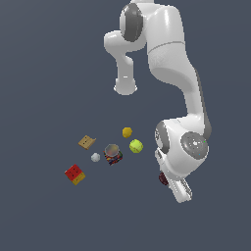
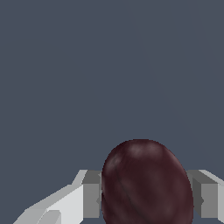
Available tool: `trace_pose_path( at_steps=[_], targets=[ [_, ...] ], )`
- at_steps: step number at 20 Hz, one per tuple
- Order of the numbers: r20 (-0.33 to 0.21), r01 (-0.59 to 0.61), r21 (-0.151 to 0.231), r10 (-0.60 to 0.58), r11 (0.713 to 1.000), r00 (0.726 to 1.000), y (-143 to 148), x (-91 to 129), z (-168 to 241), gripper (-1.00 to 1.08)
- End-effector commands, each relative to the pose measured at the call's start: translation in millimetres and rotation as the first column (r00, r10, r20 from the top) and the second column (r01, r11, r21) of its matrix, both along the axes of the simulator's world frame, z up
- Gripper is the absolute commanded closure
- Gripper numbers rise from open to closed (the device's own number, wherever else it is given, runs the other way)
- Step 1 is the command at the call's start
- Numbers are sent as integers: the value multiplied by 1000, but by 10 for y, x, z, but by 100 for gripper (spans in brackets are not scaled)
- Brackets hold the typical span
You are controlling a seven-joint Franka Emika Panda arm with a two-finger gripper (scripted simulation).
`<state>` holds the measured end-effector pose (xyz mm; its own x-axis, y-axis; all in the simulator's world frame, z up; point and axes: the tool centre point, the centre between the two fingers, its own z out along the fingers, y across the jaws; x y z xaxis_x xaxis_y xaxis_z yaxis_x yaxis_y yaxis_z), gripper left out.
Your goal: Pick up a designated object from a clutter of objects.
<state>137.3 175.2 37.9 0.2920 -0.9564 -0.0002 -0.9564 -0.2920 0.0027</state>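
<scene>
Item one: the gripper (image 2: 146,199), white with grey finger pads (image 2: 91,199), seen close in the wrist view. The pads sit on either side of the maroon ball (image 2: 146,183), pressed against its flanks, so the opening is as narrow as the ball allows. The hand is closed on the ball and grips nothing else.

Item two: the maroon ball, dark, almost black, egg-round with a faintly mottled skin. It fills the gap between the fingers. In the exterior view only a small dark patch of it (image 1: 163,179) shows beside the white wrist, low on that view's right, with the gripper (image 1: 180,191) just past it.

Item three: the rest of the clutter, well apart from the hand, toward the exterior view's left.
- yellow-green ball (image 1: 136,145), nearest the arm
- golden yellow ball (image 1: 127,132), just beyond it
- multicoloured can (image 1: 112,154), upright
- white ball (image 1: 95,157), just beside the can
- tan flat block (image 1: 87,142)
- red-yellow cube (image 1: 75,174), farthest left

Item four: the arm (image 1: 171,54), white and bent, reaching down over the dark grey floor (image 1: 39,73).
</scene>
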Motion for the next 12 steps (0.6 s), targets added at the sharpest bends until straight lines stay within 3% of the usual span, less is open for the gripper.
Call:
trace_pose_path(
  at_steps=[1,12],
  targets=[
    [2,1,0,-1,1000,1000,-72,-22,81,108],
    [2,1,1,-1,1000,1000,-697,-278,714,108]
  ],
)
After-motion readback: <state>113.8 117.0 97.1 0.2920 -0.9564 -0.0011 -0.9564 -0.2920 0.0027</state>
